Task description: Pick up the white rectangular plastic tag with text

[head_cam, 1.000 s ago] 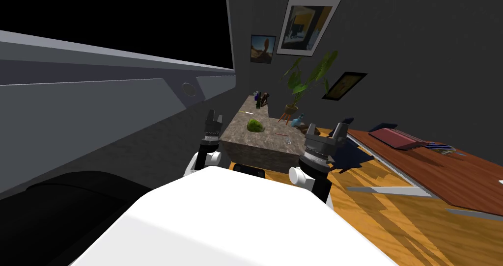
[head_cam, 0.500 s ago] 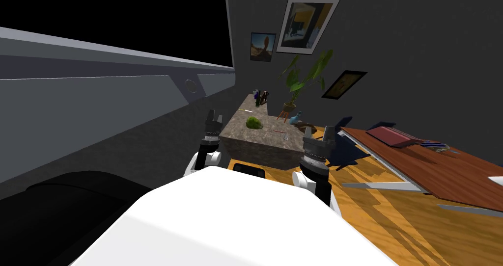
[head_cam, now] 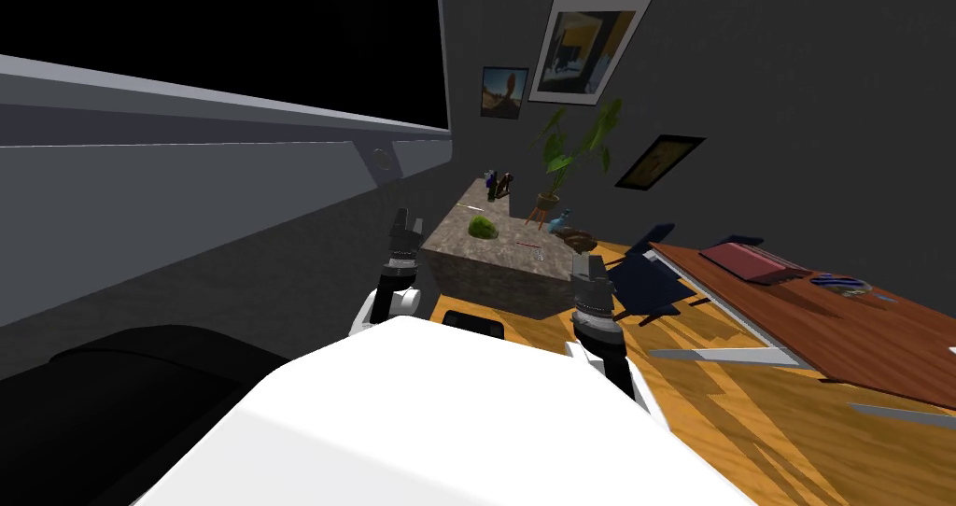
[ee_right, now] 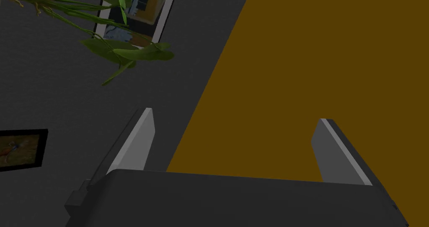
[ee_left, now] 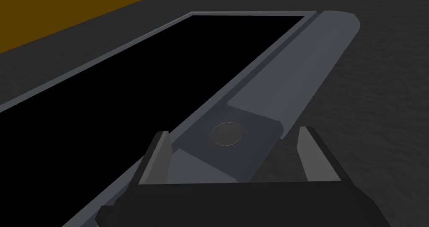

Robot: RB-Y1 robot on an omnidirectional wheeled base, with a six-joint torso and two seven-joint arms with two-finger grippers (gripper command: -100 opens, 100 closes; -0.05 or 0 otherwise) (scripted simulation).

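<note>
A stone-topped block point(head_cam: 485, 272) stands just ahead of me in the head view. On its top lie a thin white strip point(head_cam: 470, 208), a green lump point(head_cam: 482, 228), a red stick point(head_cam: 528, 245) and several dark small items point(head_cam: 497, 187); no text can be made out on the strip. My left gripper point(head_cam: 403, 225) is raised by the block's near left corner, and the left wrist view shows it open point(ee_left: 232, 153) and empty. At the block's near right corner is my right gripper point(head_cam: 588, 269), also open point(ee_right: 234, 140) and empty.
A grey wall ledge point(head_cam: 233, 146) under a black area runs along the left. Behind the block a potted plant point(head_cam: 569, 150) stands on a stool. To the right are a dark blue chair point(head_cam: 653, 281) and a brown wooden table point(head_cam: 840, 328) with a red book point(head_cam: 752, 260).
My right hand has turned and drawn in toward the block's right corner, its fingers now edge-on. The whole view has shifted slightly, so I have moved. The left arm keeps its pose.
</note>
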